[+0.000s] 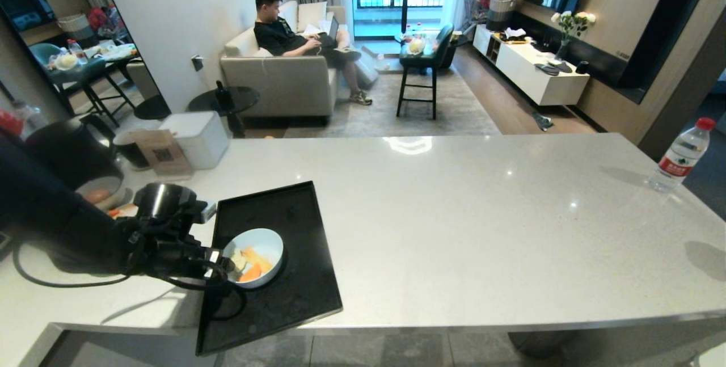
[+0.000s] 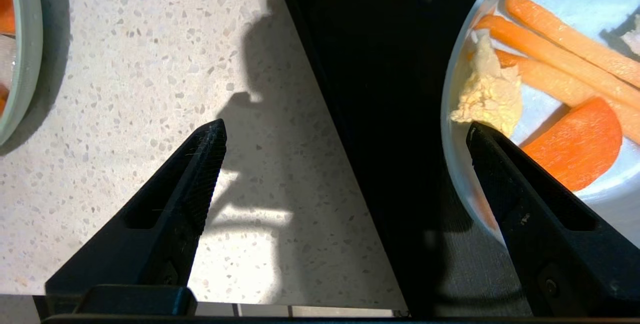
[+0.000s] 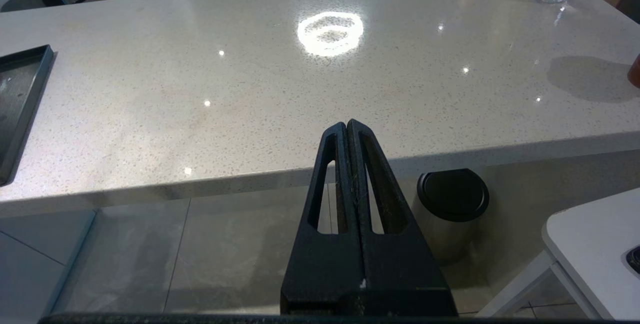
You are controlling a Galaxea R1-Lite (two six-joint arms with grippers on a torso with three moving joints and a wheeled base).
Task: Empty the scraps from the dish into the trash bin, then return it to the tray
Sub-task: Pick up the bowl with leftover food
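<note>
The dish [image 1: 256, 256], white inside, sits on the black tray [image 1: 295, 214] near the counter's front left. It holds the scraps [image 1: 253, 264]: orange carrot pieces [image 2: 575, 143] and a pale yellowish bit [image 2: 492, 96]. My left gripper [image 1: 226, 265] is open wide at the dish's [image 2: 457, 164] left rim. One fingertip [image 2: 480, 138] is over that rim and the other [image 2: 212, 136] over the bare counter, with the tray's [image 2: 360, 88] edge between them. The trash bin [image 1: 126, 151], small and dark, stands at the back left. My right gripper [image 3: 347, 123] is shut and empty, parked before the counter's front edge.
A green plate [image 2: 27, 53] and a grey-white bowl [image 1: 99, 192] lie left of the tray. A white box [image 1: 195, 137] and a brown card [image 1: 164, 154] stand behind. A water bottle [image 1: 680, 154] is far right. A lidded steel bin [image 3: 452, 196] stands on the floor. A person [image 1: 283, 32] sits on the sofa.
</note>
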